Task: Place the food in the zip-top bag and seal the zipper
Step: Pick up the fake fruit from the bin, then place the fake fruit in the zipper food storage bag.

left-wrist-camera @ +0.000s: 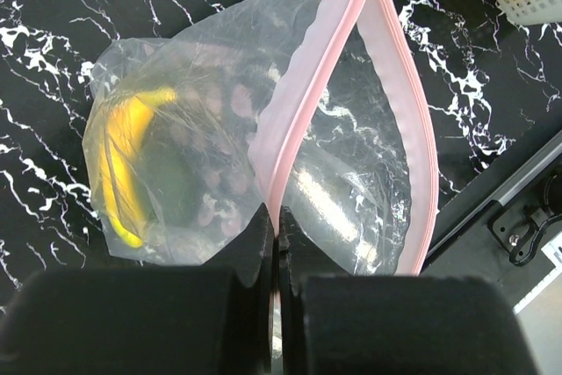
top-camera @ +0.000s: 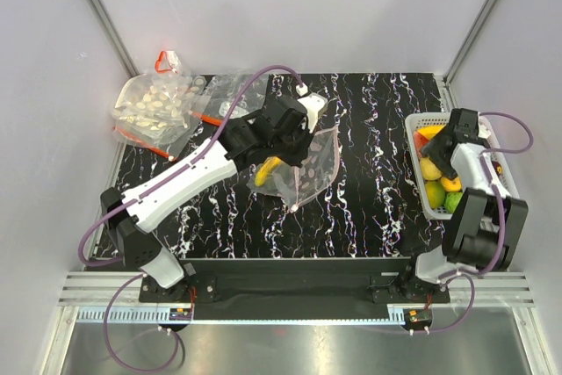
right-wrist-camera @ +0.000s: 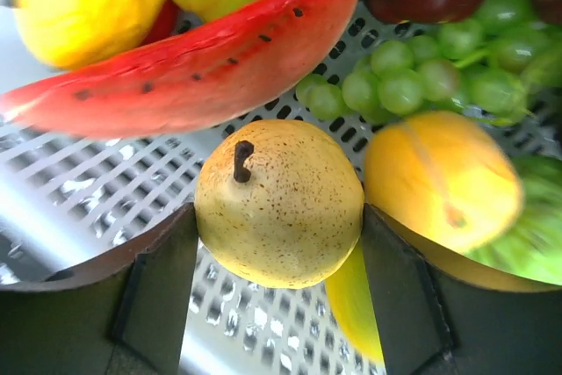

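The zip-top bag (top-camera: 314,169) lies open mid-table, clear with faint dots, with a yellow banana (top-camera: 268,168) inside. My left gripper (top-camera: 301,148) is shut on the bag's mouth. In the left wrist view the jaws (left-wrist-camera: 278,226) pinch one side of the pink-red zipper strip (left-wrist-camera: 299,94); the other side (left-wrist-camera: 413,120) bows away, and the banana (left-wrist-camera: 123,173) sits deep in the bag (left-wrist-camera: 193,147). My right gripper (top-camera: 436,154) is down in the basket, its fingers closed on both sides of a speckled yellow pear (right-wrist-camera: 279,204).
The white mesh basket (top-camera: 420,195) at the right holds a watermelon slice (right-wrist-camera: 193,68), green grapes (right-wrist-camera: 421,76), an orange fruit (right-wrist-camera: 443,182) and other toy food. A second clear bag with pale contents (top-camera: 158,103) lies at the back left.
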`<state>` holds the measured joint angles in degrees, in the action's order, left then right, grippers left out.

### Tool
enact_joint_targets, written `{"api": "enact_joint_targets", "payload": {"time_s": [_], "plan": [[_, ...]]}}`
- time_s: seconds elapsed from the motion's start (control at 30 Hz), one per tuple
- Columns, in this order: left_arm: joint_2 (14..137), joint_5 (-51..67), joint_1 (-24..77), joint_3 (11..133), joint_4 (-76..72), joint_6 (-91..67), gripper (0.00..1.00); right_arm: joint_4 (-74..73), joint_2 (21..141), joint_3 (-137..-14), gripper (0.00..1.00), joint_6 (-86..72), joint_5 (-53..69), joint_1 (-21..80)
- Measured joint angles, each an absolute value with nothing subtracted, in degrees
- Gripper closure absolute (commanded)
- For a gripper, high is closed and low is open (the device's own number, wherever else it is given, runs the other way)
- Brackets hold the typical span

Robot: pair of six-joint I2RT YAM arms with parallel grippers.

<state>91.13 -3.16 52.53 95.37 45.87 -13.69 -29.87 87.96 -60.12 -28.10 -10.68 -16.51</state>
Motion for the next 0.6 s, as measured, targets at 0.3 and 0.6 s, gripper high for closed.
{"api": "enact_joint_targets", "payload": {"time_s": [0.3,0.6], "plan": [[97.80,-7.92,54.19,111.74,54.68,-13.76,1.00,-34.57,67.61,-62.28,0.36,-25.36,-7.35,-16.51],[106.74,-14.85,54.76,120.73,60.64,-13.74,1.00,-36.45,57.52,-65.25,0.41,-24.75,13.89,-16.05]]}}
